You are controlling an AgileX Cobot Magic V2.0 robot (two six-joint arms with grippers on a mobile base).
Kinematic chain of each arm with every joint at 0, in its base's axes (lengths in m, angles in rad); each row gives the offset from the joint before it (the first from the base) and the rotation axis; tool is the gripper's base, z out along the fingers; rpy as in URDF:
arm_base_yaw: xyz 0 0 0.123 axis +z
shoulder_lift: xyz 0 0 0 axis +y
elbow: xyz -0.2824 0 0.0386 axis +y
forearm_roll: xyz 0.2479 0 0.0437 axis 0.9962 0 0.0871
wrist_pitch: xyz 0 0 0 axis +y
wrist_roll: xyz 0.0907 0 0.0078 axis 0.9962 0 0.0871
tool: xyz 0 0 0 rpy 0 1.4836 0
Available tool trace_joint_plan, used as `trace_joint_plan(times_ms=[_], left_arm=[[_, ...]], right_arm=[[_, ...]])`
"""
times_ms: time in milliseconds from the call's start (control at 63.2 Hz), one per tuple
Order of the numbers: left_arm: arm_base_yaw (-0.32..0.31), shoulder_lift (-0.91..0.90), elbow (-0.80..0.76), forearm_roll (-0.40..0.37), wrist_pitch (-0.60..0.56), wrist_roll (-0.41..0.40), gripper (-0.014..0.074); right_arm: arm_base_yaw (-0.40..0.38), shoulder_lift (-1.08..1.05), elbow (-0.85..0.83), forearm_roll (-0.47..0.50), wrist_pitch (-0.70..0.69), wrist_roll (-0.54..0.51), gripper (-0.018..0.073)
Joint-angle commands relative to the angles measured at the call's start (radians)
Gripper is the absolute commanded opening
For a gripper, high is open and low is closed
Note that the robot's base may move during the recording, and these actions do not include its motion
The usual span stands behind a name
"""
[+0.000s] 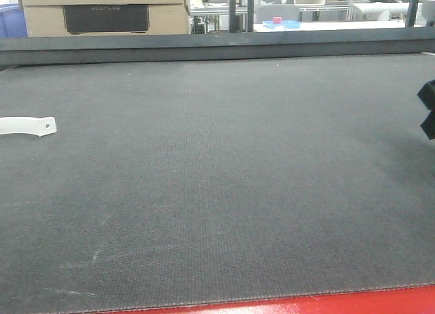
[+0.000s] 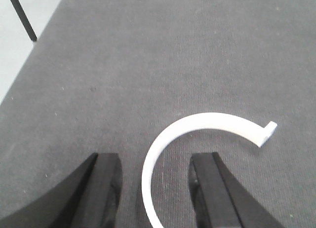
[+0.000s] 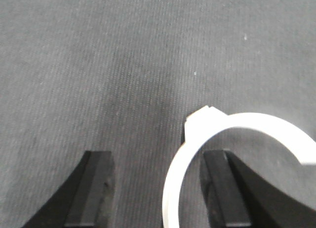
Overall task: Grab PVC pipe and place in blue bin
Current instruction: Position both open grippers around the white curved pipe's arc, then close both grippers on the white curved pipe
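Your left gripper, jaws apart, straddles the white PVC pipe near the desk's left edge. At the right edge your right gripper, jaws likewise apart, frames a similar white curve, possibly a second piece.

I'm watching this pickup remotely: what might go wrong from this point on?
1. The white plastic piece lies low, partly outside the front view, so tracking it there is weak.
2. The open left gripper has a curved white strip between its fingers, and the open right gripper has a second strip; grabbing both or the wrong one seems possible.
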Motion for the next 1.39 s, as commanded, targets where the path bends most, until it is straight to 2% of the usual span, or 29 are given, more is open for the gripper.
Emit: trace_joint_plan(times_ms=[0,285,792,902,1108,1377], left_arm=[[0.001,-0.002,-0.006,0.005,-0.027,-0.002,0.0256],[0.001,-0.002,-0.006,0.007,-0.090,-0.002,0.0256],[0.001,-0.002,-0.006,0.007,-0.092,-0.002,0.0256],[0.001,-0.002,-0.006,0.007,-0.092,-0.002,0.0256],[0.001,-0.002,-0.006,0.007,-0.092,-0.002,0.0256],[0.001,-0.002,-0.006,0.007,-0.092,-0.002,0.0256]], right_arm=[[-0.008,0.032,-0.010,-0.022,-0.019,-0.003,0.0279],[-0.043,0.092,-0.010,-0.013,-0.050,-0.003,0.0279],[-0.043,0.162,-0.010,-0.013,-0.114,-0.003,0.0270],[-0.043,0.162,-0.010,-0.013,-0.118,-0.003,0.0174],[-0.043,0.162,-0.010,-0.013,-0.110,-0.003,-0.0172],[-0.043,0.098,-0.010,-0.013,-0.072,-0.003,-0.0168]])
